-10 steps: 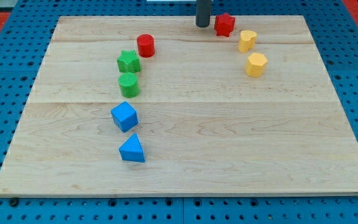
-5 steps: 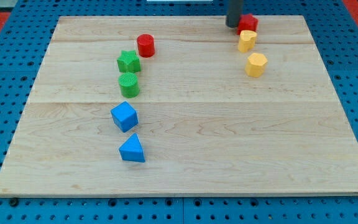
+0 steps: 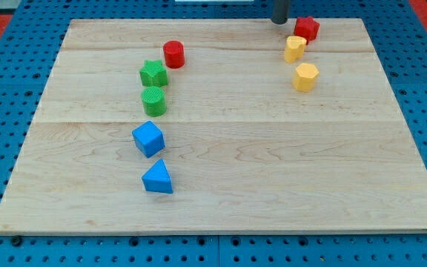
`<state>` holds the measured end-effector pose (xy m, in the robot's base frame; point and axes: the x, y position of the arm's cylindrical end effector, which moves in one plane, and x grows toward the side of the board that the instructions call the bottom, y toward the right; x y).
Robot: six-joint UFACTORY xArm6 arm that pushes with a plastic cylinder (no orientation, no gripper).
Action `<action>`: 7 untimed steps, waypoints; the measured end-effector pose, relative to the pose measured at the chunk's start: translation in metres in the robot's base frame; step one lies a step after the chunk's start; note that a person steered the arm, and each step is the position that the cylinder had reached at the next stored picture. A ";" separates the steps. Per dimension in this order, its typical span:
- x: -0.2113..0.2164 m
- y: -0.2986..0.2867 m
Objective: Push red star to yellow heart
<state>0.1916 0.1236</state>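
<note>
The red star (image 3: 307, 28) sits near the board's top edge at the view's upper right. It touches the upper right side of the yellow heart (image 3: 294, 49), which lies just below it. My tip (image 3: 280, 21) is at the top edge of the view, a short way left of the red star and apart from it. Only the rod's lower end shows.
A yellow hexagon-like block (image 3: 305, 76) lies below the heart. At the view's left stand a red cylinder (image 3: 173, 54), a green star (image 3: 153, 73), a green cylinder (image 3: 153, 101), a blue cube (image 3: 148, 139) and a blue triangle (image 3: 158, 178). The wooden board (image 3: 273, 163) lies on a blue pegboard.
My tip pushed the red star to the right until it came against the yellow heart, then drew back slightly up and away from it. The other blocks have not moved.
</note>
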 end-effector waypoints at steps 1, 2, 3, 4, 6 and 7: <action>0.000 0.004; 0.001 0.032; 0.001 0.066; 0.001 0.148; 0.041 0.144; 0.026 0.091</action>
